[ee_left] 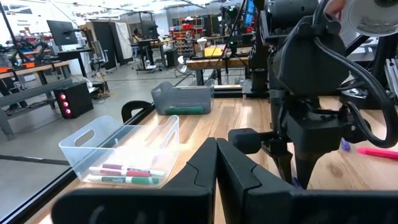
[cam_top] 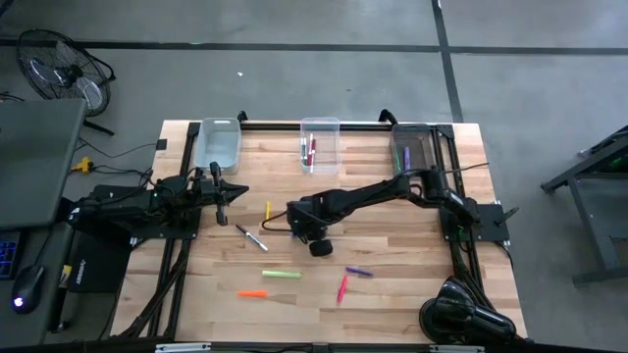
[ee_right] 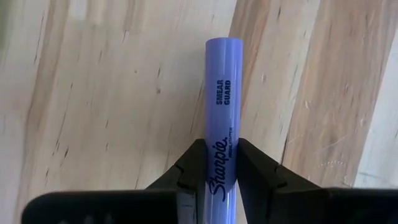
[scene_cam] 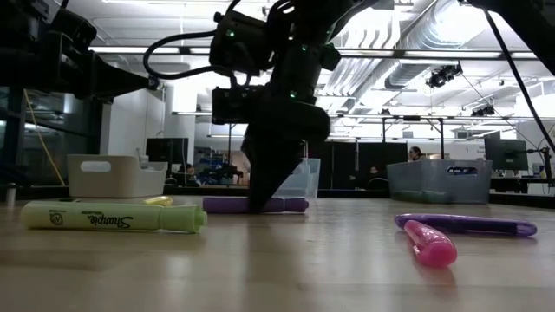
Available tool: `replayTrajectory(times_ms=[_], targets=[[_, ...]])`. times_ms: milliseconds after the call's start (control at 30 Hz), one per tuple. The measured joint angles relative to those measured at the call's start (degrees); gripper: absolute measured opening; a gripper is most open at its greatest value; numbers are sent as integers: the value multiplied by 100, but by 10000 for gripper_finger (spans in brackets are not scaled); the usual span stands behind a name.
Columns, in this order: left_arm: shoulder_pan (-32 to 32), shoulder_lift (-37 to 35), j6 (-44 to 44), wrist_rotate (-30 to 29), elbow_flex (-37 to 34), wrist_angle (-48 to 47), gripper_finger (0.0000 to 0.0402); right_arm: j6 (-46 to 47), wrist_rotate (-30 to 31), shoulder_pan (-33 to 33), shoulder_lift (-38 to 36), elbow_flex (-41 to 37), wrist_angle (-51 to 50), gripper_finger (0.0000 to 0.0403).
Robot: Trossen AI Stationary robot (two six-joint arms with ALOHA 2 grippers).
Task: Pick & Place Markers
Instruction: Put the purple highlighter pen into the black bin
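Wooden slatted table (cam_top: 392, 265) as landmark: three clear plastic bins along its far edge. Middle bin (cam_top: 320, 143) already holds a few red and dark markers; right bin (cam_top: 416, 147) holds purple and green ones; left bin (cam_top: 219, 143) looks empty. Right gripper (ee_right: 216, 163) down at table centre, fingers closed on a purple Sharpie highlighter (ee_right: 221, 106) lying on the wood, not yet lifted. Left gripper (ee_left: 216, 163) idles near the left bin, fingers together, empty. Loose on the table: black-and-white marker (cam_top: 252, 235), yellow (cam_top: 268, 211), light green (cam_top: 281, 275), orange (cam_top: 252, 293), red-pink (cam_top: 341, 288), second purple (cam_top: 358, 272). Judged under halfway.
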Motion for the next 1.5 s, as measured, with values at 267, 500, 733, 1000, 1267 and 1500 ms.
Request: replayTrajectory(times_ms=[267,500,733,1000,1267,1500], targets=[[0,0,0,0,0,0,1,149,68,4,22,400,-187,58],[2,2,0,0,0,0,1,272,103,29,10,915,-490,58],[2,1,0,0,-1,0,1,937,263,67,-4,1460,-836,58],[2,0,0,0,0,1,1,1719,221,120,-13,1636,-955,60],[0,0,0,0,0,1,1,1837,237,190,-106,1581,-981,59],[0,0,0,0,0,0,1,1878,644,190,-359,1579,-1344,60]])
